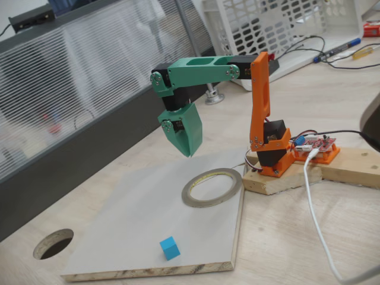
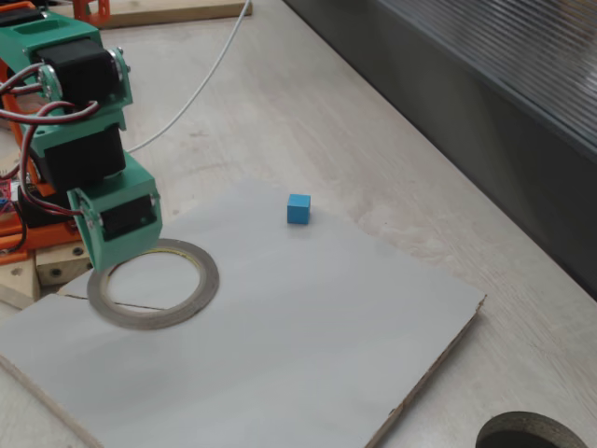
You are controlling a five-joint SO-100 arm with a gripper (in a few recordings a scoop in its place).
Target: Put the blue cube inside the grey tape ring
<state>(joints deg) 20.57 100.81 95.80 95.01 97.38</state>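
One folded arm hangs its gripper (image 1: 187, 148), jaws closed and empty, above the grey tape ring (image 1: 212, 187).

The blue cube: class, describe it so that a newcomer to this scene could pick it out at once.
Find the pale grey board lying on the wooden table. The blue cube sits near the board's edge, apart from the grey tape ring. It is the one small, bright blue block there.

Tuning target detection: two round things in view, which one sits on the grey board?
The grey tape ring, flat on the grey board below the gripper. The round hole is cut into the wooden table beyond the board's corner.
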